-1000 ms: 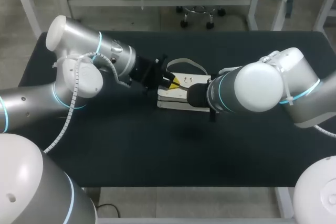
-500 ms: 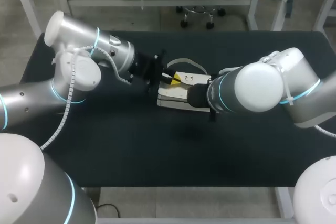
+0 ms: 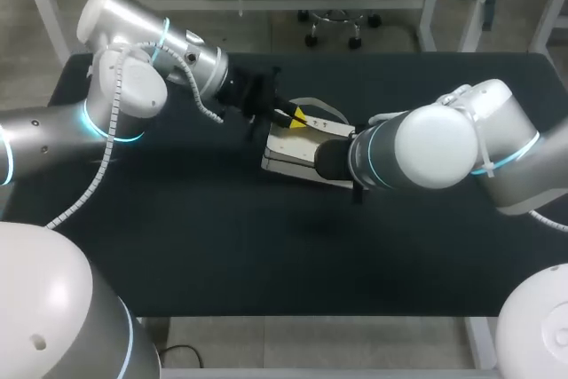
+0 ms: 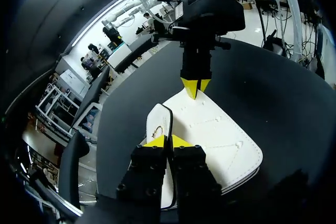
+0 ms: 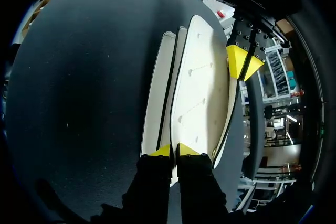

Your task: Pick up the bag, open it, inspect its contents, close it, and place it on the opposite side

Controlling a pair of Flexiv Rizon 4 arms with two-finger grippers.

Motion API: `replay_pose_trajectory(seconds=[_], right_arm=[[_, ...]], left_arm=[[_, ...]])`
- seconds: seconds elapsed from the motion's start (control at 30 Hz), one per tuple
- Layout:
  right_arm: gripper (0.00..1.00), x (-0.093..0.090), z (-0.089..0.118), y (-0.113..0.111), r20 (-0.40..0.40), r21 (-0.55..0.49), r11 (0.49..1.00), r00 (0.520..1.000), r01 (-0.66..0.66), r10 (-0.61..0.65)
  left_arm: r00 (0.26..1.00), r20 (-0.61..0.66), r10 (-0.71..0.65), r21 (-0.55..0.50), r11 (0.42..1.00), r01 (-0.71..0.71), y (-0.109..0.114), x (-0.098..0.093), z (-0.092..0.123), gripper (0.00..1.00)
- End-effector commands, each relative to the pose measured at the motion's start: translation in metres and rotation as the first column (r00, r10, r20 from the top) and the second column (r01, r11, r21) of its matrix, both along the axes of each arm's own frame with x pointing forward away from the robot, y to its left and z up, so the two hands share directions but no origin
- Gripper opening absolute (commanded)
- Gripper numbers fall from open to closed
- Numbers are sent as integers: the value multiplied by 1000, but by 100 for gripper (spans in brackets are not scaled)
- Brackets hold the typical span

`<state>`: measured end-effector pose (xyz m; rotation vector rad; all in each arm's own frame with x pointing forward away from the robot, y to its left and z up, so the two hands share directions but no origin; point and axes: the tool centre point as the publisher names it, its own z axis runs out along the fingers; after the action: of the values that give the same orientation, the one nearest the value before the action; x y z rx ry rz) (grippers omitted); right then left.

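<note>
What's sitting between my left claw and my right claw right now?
Only the white bag itself: it runs from the left claw to the right claw, with nothing else on it. Both wrist views show this.

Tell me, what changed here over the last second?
The left gripper drew back toward the far edge of the table, tugging its end of the bag along, so the bag skewed slightly. Both grippers stayed shut on the bag; the right gripper and its arm did not move.
</note>
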<state>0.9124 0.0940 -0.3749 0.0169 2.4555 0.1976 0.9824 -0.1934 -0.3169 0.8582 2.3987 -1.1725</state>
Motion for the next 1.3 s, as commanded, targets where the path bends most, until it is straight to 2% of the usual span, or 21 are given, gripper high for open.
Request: replay_pose_trajectory(seconds=[0.03,0.67,0.77,0.97,1.0,1.03,1.07,1.3], right_arm=[[0,-4,-8,-4,371,32,999,927,43,-52],[0,-4,-8,-4,371,32,999,927,43,-52],[0,-4,-8,-4,371,32,999,927,43,-52],[0,-4,-8,-4,371,32,999,927,43,-52],[0,-4,-8,-4,371,32,999,927,43,-52],[0,-4,-8,-4,371,32,999,927,43,-52],[0,-4,-8,-4,371,32,999,927,43,-52],[0,-4,-8,-4,371,32,999,927,43,-52]], left_arm=[[999,-51,1,8,1000,-1,0,12,2,0],[961,-265,84,-26,995,-95,4,36,10,0],[961,-263,88,-24,995,-98,4,37,10,0],[977,-202,60,5,998,-60,1,27,4,0],[982,-179,55,13,998,-54,1,25,2,14],[984,-169,55,16,998,-53,0,24,1,23],[987,-153,53,21,999,-50,0,22,0,28],[998,-42,54,33,998,-52,1,13,-6,35]])
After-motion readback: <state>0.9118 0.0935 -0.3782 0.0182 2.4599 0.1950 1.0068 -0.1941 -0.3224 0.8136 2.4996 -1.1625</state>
